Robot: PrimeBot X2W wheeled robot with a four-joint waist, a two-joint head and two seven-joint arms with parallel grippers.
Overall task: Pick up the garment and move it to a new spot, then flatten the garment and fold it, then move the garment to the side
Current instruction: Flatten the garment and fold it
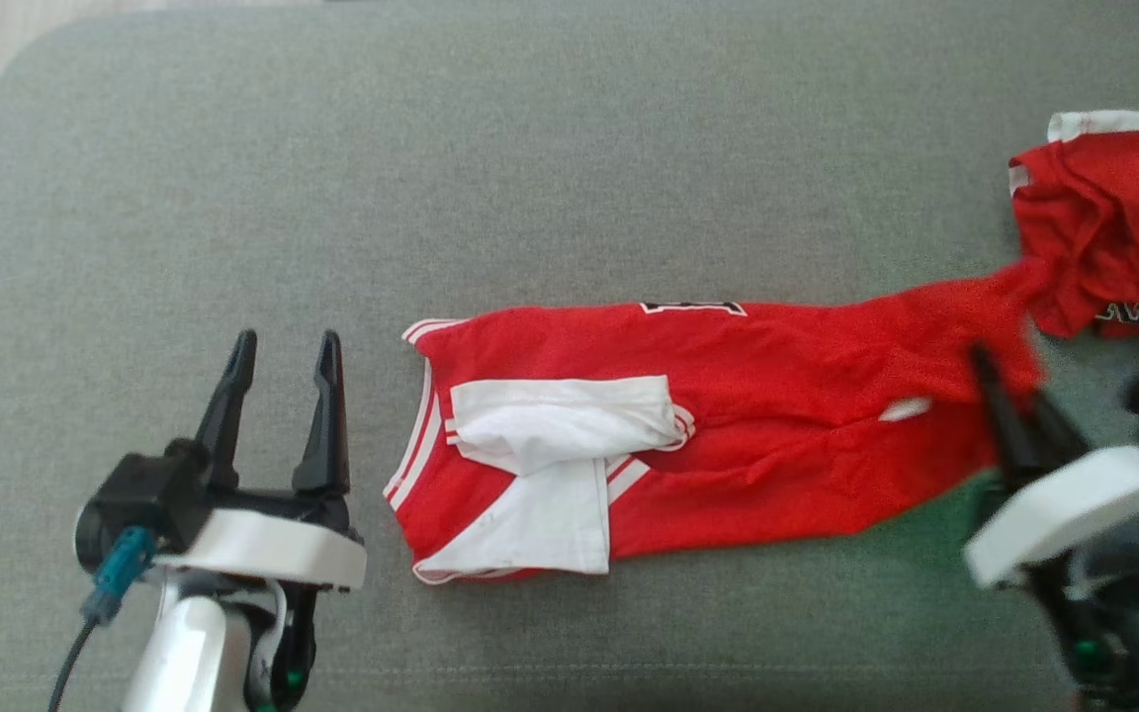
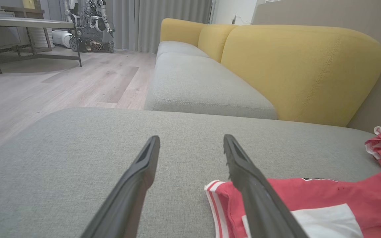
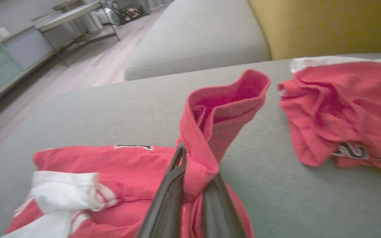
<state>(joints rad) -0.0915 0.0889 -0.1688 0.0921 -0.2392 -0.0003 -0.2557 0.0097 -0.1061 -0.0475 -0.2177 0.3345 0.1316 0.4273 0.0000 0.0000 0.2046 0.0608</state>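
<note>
Grey cushion bears the red garment, right pincer clamped on its end, left pincer wide open, empty.

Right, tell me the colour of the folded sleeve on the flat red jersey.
The folded sleeve is white; the head view shows it best.

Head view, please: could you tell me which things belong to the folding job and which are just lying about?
Job:
- red garment
- right gripper, fingers shut on the garment's end
- left gripper, open beside it

Lying about:
- crumpled second garment
- yellow sofa back
- table
</note>
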